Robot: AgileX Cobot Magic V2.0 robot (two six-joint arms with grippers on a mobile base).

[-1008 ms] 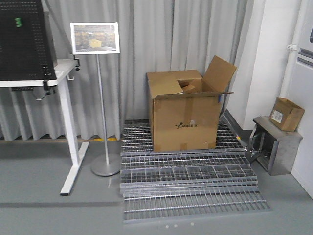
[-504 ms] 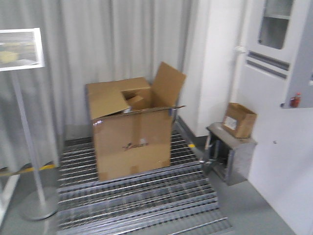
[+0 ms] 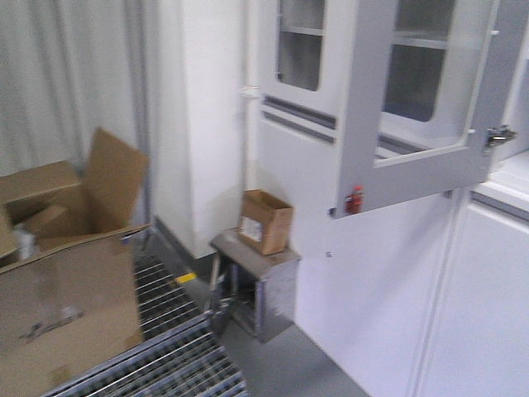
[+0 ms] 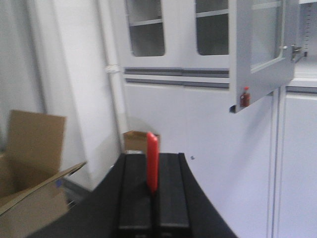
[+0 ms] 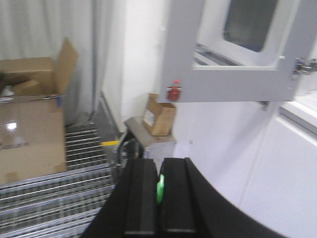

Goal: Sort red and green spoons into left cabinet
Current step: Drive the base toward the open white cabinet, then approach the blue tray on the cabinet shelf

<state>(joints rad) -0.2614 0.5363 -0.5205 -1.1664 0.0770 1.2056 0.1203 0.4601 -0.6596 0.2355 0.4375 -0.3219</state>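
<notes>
In the left wrist view my left gripper (image 4: 153, 163) is shut on the red spoon (image 4: 152, 159), whose end sticks up between the black fingers. In the right wrist view my right gripper (image 5: 159, 168) is shut on the green spoon (image 5: 160, 189), of which only a short green edge shows between the fingers. A pale grey cabinet (image 3: 388, 91) with glass doors and shelves behind them stands ahead on the right; one door (image 3: 413, 107) hangs open. It also shows in the left wrist view (image 4: 198, 34). No blue tray is in view. Neither gripper shows in the front view.
An open cardboard box (image 3: 66, 281) stands on metal grating (image 3: 165, 364) at the left. A small cardboard box (image 3: 264, 222) sits on a low steel stand (image 3: 256, 285) against the white wall. White lower cabinet fronts (image 3: 413, 306) fill the right.
The front view has swung to the right: the desk and sign stand have left the frame, the big box has slid to the left edge, and the cabinet has come into view.
</notes>
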